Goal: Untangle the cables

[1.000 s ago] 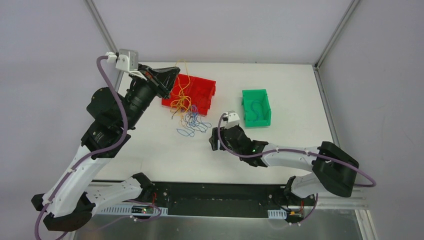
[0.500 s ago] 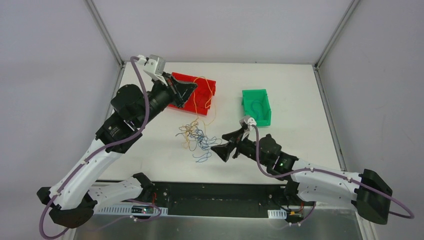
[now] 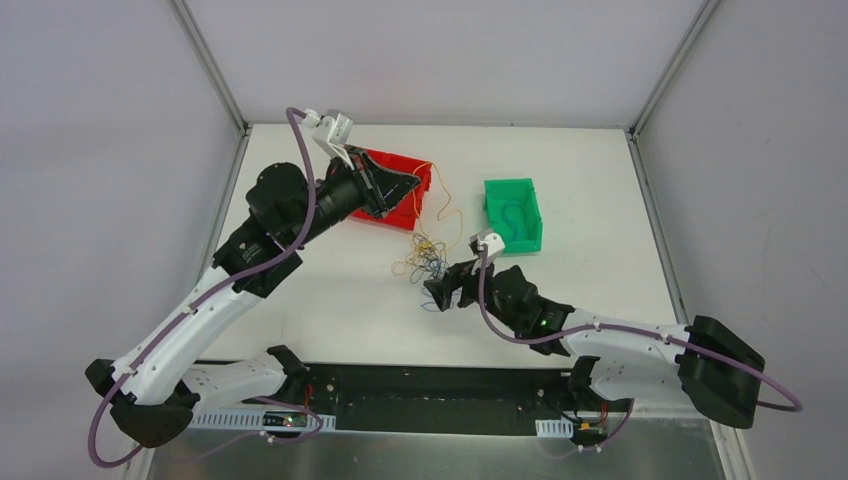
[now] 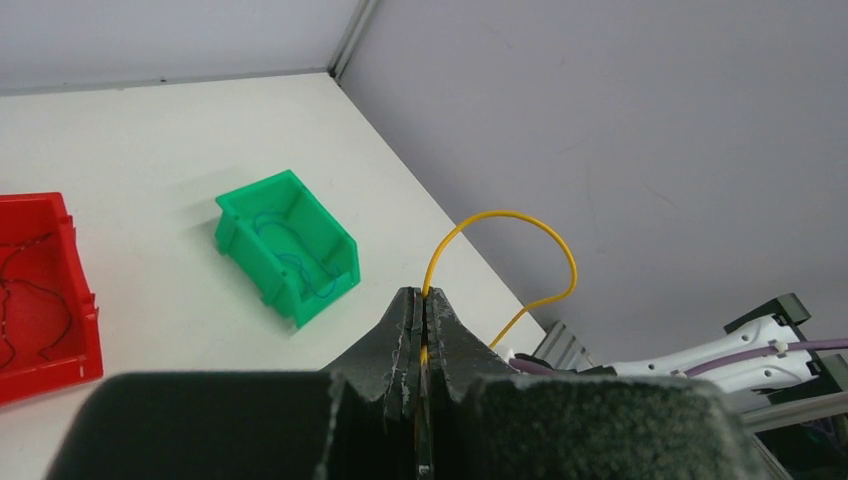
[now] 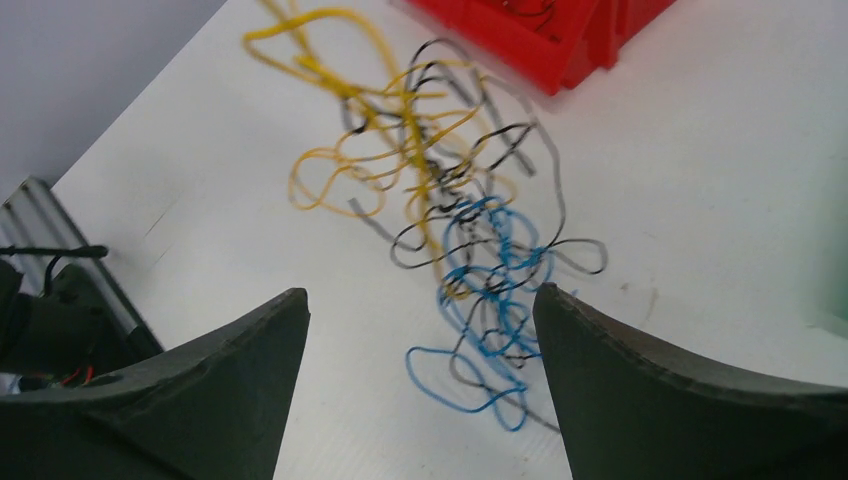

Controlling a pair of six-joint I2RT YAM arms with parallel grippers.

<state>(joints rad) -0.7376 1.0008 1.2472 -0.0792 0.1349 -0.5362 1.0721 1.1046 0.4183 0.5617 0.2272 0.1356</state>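
Observation:
The cables (image 3: 426, 264) lie as a small tangle of yellow, blue and dark wires on the white table, in front of the red bin. My left gripper (image 3: 412, 183) hangs over the red bin (image 3: 404, 214) and is shut on one yellow cable (image 4: 500, 213), which arcs out of the fingertips and runs down to the tangle. My right gripper (image 3: 438, 291) sits low at the tangle's near side and is open. In the right wrist view the blue loops (image 5: 488, 300) lie between its fingers (image 5: 270, 340), nearer the right finger, and nothing is gripped.
A green bin (image 3: 513, 215) with a blue wire inside stands right of the tangle. The red bin (image 4: 45, 300) holds a dark wire. Grey walls and metal frame posts close in the table's back and sides.
My left gripper has swung right over the red bin with the yellow cable, dragging the tangle rightward. My right arm has risen a little at the tangle and its jaws have opened wider.

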